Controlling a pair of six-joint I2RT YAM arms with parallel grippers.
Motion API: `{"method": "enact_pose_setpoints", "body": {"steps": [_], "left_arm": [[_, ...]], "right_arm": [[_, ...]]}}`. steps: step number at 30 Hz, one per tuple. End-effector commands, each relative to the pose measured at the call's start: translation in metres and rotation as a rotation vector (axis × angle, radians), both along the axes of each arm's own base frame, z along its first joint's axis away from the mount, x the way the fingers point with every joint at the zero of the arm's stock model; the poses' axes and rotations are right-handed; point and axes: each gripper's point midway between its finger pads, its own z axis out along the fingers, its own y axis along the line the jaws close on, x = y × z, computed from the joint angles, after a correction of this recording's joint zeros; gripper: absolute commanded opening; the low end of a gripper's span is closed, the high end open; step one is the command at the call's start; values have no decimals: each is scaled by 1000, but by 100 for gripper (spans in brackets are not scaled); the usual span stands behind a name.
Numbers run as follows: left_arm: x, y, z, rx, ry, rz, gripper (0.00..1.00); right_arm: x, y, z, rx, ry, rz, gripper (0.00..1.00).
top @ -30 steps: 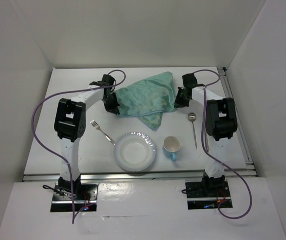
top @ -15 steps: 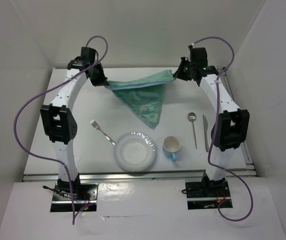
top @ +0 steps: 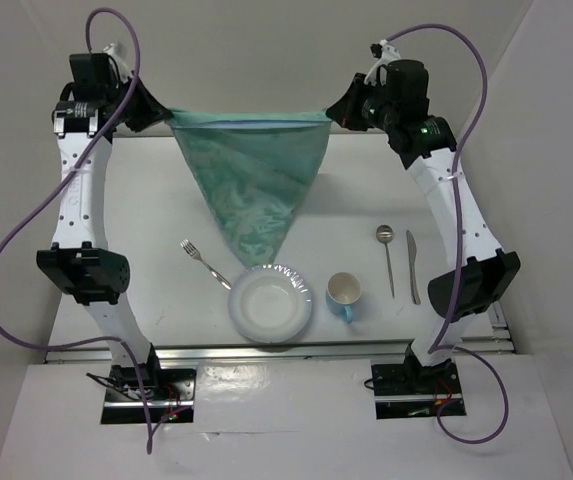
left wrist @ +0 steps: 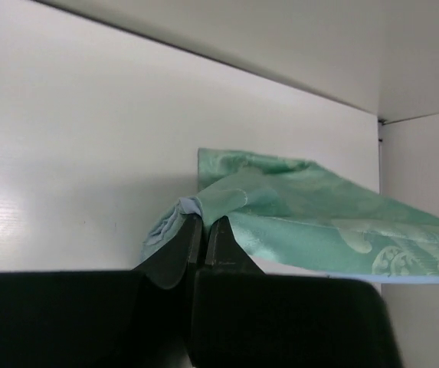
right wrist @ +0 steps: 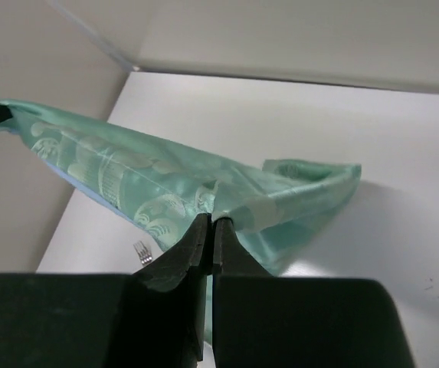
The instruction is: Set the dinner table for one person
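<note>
A green-teal cloth mat (top: 251, 185) hangs stretched in the air between my two grippers, its point drooping toward the white plate (top: 270, 303). My left gripper (top: 164, 116) is shut on the cloth's left corner (left wrist: 219, 199). My right gripper (top: 338, 113) is shut on its right corner (right wrist: 234, 201). Both are raised high above the far part of the white dinner table (top: 136, 210). A fork (top: 204, 263) lies left of the plate, a blue cup (top: 344, 294) right of it, then a spoon (top: 387, 256) and a knife (top: 413, 265).
White walls (top: 266, 60) enclose the table at the back and both sides. A metal rail (top: 266, 347) runs along the near edge and another along the right edge (top: 476, 230). Purple cables loop off both arms.
Both grippers have lifted the cloth off the table and moved up and apart, pulling it taut into a hanging triangle. Plate, cup and cutlery have not moved.
</note>
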Motion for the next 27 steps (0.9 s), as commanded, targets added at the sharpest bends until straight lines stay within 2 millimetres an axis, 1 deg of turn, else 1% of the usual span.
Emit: {"method": "enact_pose_setpoints", "body": {"steps": [1, 2, 3, 4, 5, 6, 7, 8, 9, 10, 11, 12, 13, 14, 15, 16, 17, 18, 19, 20, 21, 22, 23, 24, 25, 26, 27], "left_arm": [[-6, 20, 57, -34, -148, 31, 0], [-8, 23, 67, -49, -170, 38, 0], [-8, 25, 73, -69, -183, 30, 0], [-10, 27, 86, -78, -217, 28, 0], [-14, 33, 101, -85, -254, 30, 0], [-16, 25, 107, -109, -272, -13, 0], [-20, 26, 123, -123, -322, -22, 0], [-22, 22, 128, -135, -339, -43, 0], [-27, 14, 132, -156, -347, -85, 0], [-31, 10, 142, -167, -376, -109, 0], [-40, 6, 150, -167, -392, -127, 0], [-45, -4, 153, -175, -400, -170, 0], [-50, -7, 155, -180, -402, -189, 0], [-54, -11, 160, -178, -424, -213, 0], [-63, -24, 160, -190, -415, -254, 0], [-69, -34, 161, -199, -418, -295, 0], [-74, -42, 159, -207, -410, -321, 0], [-79, -61, 158, -219, -406, -377, 0], [-81, -75, 149, -236, -385, -427, 0], [-87, -89, 146, -245, -373, -457, 0], [-90, -120, 129, -270, -324, -528, 0], [-97, -137, 127, -276, -326, -571, 0], [-106, -154, 123, -285, -314, -613, 0], [-118, -185, 114, -299, -280, -680, 0], [-122, -200, 100, -309, -244, -714, 0], [-131, -214, 97, -314, -239, -770, 0], [-132, -229, 83, -314, -205, -816, 13]], "right_arm": [[-4, 19, 48, 46, -115, 99, 0], [-1, 22, 50, 50, -119, 110, 0], [-1, 29, 49, 51, -119, 124, 0], [0, 29, 54, 56, -139, 124, 0], [4, 32, 53, 68, -141, 131, 0], [9, 35, 56, 76, -168, 141, 0], [11, 30, 66, 98, -188, 126, 0], [15, 31, 63, 111, -184, 148, 0], [22, 29, 67, 126, -196, 148, 0], [26, 27, 71, 144, -199, 148, 0], [30, 23, 70, 143, -200, 138, 0], [36, 19, 70, 154, -207, 134, 0], [38, 16, 72, 156, -216, 135, 0], [41, 8, 74, 155, -227, 119, 0], [46, 3, 61, 150, -197, 106, 0], [52, -5, 57, 146, -194, 83, 0], [56, -12, 48, 142, -176, 68, 0], [62, -32, 39, 135, -158, 20, 0], [66, -44, 22, 128, -128, -12, 0], [68, -54, 11, 124, -111, -33, 0], [71, -77, -19, 115, -57, -86, 0], [75, -91, -26, 115, -68, -111, 0], [77, -100, -41, 116, -49, -117, 0], [77, -120, -68, 120, 1, -137, 0], [81, -132, -73, 110, -13, -156, 0], [83, -142, -84, 109, 9, -174, 7], [86, -154, -94, 106, 33, -205, 25]]}}
